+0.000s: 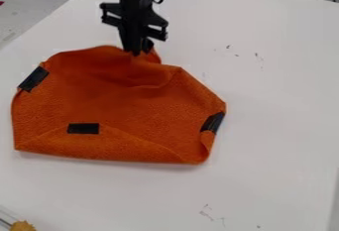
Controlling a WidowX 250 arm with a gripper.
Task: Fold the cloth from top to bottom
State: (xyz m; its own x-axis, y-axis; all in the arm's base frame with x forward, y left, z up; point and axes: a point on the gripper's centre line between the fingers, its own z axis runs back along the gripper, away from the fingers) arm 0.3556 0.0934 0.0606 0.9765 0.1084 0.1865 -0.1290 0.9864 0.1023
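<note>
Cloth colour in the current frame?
The cloth is orange, with black patches; it shows best in the camera view.

Bright, diffuse light, perhaps from above, leaves soft shadows within the cloth (119, 101).

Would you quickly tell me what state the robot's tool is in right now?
Tool: at the upper edge of the orange cloth; it is closed, holding the cloth.

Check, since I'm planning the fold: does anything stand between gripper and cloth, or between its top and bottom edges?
Nothing visible does: the gripper is at the top edge of the cloth, with only wrinkles and a black patch toward the bottom.
</note>
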